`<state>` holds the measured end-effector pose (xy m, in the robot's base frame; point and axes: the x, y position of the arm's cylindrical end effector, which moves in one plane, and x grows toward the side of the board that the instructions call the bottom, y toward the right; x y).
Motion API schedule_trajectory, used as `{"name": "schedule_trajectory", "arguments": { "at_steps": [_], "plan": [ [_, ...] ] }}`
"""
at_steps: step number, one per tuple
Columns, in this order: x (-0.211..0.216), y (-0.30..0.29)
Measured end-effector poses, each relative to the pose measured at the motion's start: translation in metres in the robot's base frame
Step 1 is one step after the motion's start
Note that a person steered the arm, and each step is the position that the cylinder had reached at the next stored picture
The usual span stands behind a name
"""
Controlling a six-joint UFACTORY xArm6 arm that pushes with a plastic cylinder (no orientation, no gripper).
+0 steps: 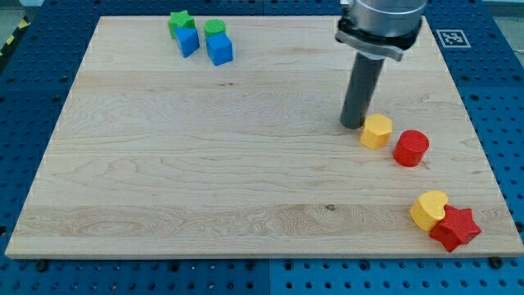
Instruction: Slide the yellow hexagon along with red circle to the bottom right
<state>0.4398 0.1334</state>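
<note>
My tip (354, 124), the lower end of a straight dark rod, rests on the pale wooden worktop (205, 172) in its right half, nearer the top edge than the bottom. The arm carries no hand, so nothing is held. The tip sits just beside the yellow hexagon block (377, 131), at that block's upper-left side; whether the two touch I cannot tell.

The red circle block (411, 148) lies just to the right of the yellow hexagon and a little lower, with a narrow gap between them. Both stand about midway down the worktop near its right edge, well apart from the bottom right corner.

In that bottom right corner a yellow heart-shaped block (429, 210) touches a red star block (455, 228), the star lying lower and to the right.

Near the top edge, left of centre, a green star block (181, 21) sits against a blue block (188, 41), and a green round block (214, 29) sits against a blue cube (219, 50).
</note>
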Motion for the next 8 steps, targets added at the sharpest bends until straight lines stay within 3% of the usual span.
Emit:
{"name": "schedule_trajectory", "arguments": {
  "at_steps": [5, 8],
  "plan": [
    [0.018, 0.033],
    [0.058, 0.067]
  ]
}}
